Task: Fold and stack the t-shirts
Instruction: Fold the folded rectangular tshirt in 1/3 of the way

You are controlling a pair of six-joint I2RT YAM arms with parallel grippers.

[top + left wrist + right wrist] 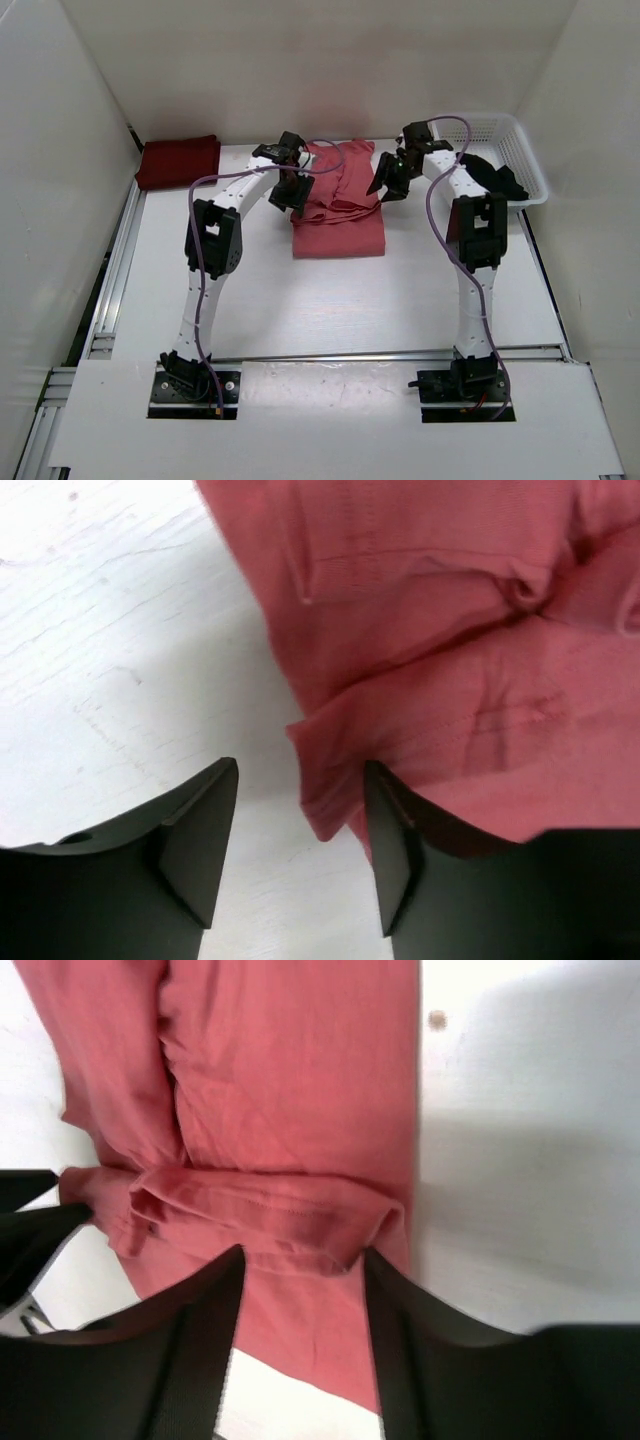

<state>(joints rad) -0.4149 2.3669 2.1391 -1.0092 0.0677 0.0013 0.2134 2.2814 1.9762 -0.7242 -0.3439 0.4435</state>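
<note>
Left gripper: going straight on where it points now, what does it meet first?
The left gripper would probably meet the edge of the salmon pink t-shirt on the white table; depth is unclear.

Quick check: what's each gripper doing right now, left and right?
Left gripper: open, holding nothing, over the edge of the salmon pink shirt.
Right gripper: open, holding nothing, above the same shirt.

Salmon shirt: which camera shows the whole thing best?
Top external: the salmon shirt shows its full outline there, partly folded. Left wrist shows only a creased corner; right wrist only a bunched fold across part of it.
</note>
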